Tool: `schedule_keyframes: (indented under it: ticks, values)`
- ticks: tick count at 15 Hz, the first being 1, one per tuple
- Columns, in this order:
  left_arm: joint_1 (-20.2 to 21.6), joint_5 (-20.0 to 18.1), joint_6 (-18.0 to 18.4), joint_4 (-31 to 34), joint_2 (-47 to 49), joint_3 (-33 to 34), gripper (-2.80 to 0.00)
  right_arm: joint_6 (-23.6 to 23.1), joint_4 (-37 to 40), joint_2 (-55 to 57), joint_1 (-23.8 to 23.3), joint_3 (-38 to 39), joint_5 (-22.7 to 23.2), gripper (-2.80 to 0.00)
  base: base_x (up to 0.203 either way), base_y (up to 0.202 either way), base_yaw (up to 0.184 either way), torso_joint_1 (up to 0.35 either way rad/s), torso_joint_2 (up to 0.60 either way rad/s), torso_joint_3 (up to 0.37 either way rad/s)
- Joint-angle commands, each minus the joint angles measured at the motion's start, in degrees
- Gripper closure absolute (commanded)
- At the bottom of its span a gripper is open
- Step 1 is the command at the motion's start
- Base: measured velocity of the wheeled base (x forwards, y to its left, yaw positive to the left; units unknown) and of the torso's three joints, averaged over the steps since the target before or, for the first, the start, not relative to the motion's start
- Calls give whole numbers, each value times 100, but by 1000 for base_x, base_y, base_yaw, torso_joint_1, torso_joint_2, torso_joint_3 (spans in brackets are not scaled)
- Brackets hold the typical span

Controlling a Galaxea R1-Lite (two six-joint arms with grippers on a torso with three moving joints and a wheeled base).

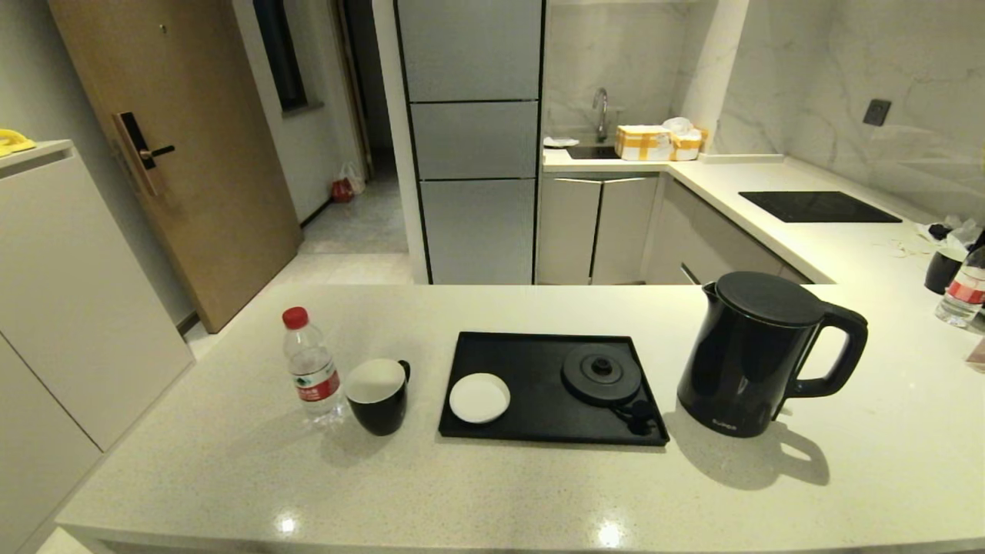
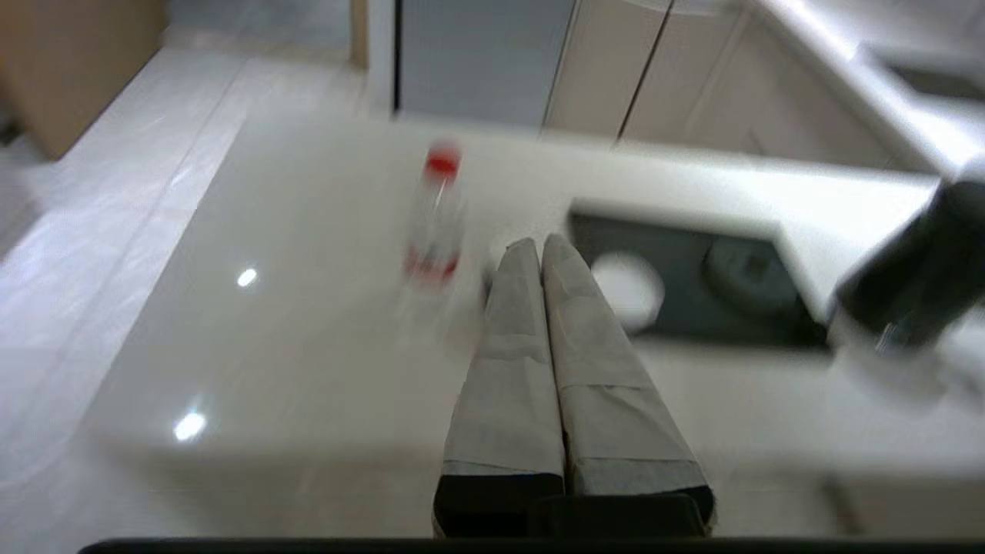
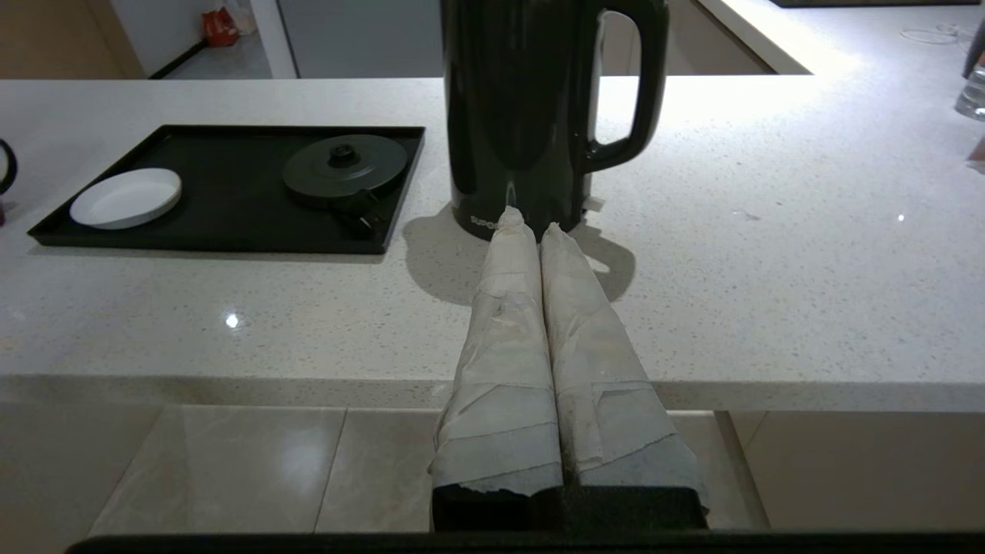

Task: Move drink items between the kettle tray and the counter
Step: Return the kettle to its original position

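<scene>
The black kettle [image 1: 750,354] stands on the counter [image 1: 492,485], right of the black tray [image 1: 539,385]. The tray holds the round base disc [image 1: 601,373] and a white saucer [image 1: 479,398]. Left of the tray stand the black mug [image 1: 378,395] and the red-capped water bottle [image 1: 310,365]. Neither gripper shows in the head view. My left gripper [image 2: 537,245] is shut and empty, above the counter near the bottle [image 2: 435,215]; it hides the mug. My right gripper [image 3: 531,225] is shut and empty, before the counter's front edge, pointing at the kettle [image 3: 531,108].
A second bottle [image 1: 962,288] and dark cup [image 1: 943,269] stand at the counter's far right. Behind are a cooktop [image 1: 817,206], a sink with taped boxes [image 1: 658,142] and tall cabinets. The floor drops away left of the counter.
</scene>
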Motion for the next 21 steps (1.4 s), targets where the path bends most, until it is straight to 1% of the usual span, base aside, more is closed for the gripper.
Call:
schedule_keyframes:
  ticks: [1, 2, 3, 4, 5, 6, 7, 8, 10, 11, 12, 13, 15, 21]
  values:
    - [126, -28, 200, 754, -1731, 478, 0, -3, 1, 7, 3, 9, 8, 0, 0, 0, 0, 0, 0, 0]
    - [212, -122, 326, 838, -2369, 972, 0, -3, 1, 7, -2, 13, 0, 0, 0, 0, 0, 0, 0, 0]
    - [282, -210, 396, 805, -2826, 1700, 0, -3, 1, 7, 3, 9, 8, 0, 0, 0, 0, 0, 0, 0]
    - [335, -267, 402, 567, -3077, 2428, 0, -3, 1, 7, 2, 9, 8, 0, 0, 0, 0, 0, 0, 0]
    - [385, -325, 395, 196, -3185, 3021, 0, -3, 1, 7, 3, 9, 8, 0, 0, 0, 0, 0, 0, 0]
    - [431, -378, 388, -146, -3271, 3353, 0, -3, 1, 7, 3, 9, 8, 0, 0, 0, 0, 0, 0, 0]
    - [469, -419, 383, -416, -3342, 3496, 0, -3, 1, 7, 3, 17, 1, 0, 0, 0, 0, 0, 0, 0]
    - [471, -381, 387, -963, -3341, 3775, 0, -3, 1, 7, -6, 15, 0, 0, 0, 0, 0, 0, 0, 0]
    - [474, -58, 586, -2308, -3341, 4692, 0, -3, 1, 7, -6, 9, 8, 0, 0, 0, 0, 0, 0, 0]
    - [476, 49, 720, -2669, -3342, 4873, 0, -3, 1, 7, 1, 9, 2, 0, 0, 0, 0, 0, 0, 0]
    - [476, 56, 877, -2583, -3342, 4859, 0, -3, 1, 7, 3, 9, 8, 0, 0, 0, 0, 0, 0, 0]
    - [476, 63, 1001, -2128, -3343, 4816, 0, -3, 1, 7, 3, 13, 0, 0, 0, 0, 0, 0, 0, 0]
    - [477, 73, 873, -2039, -3343, 4793, 0, -3, 1, 7, -1, 11, 2, 0, 0, 0, 0, 0, 0, 0]
    - [477, 68, 873, -2069, -3343, 4797, 0, -40, 8, 7, 2, 9, 13, 0, 0, 0, 0, 0, 0, 0]
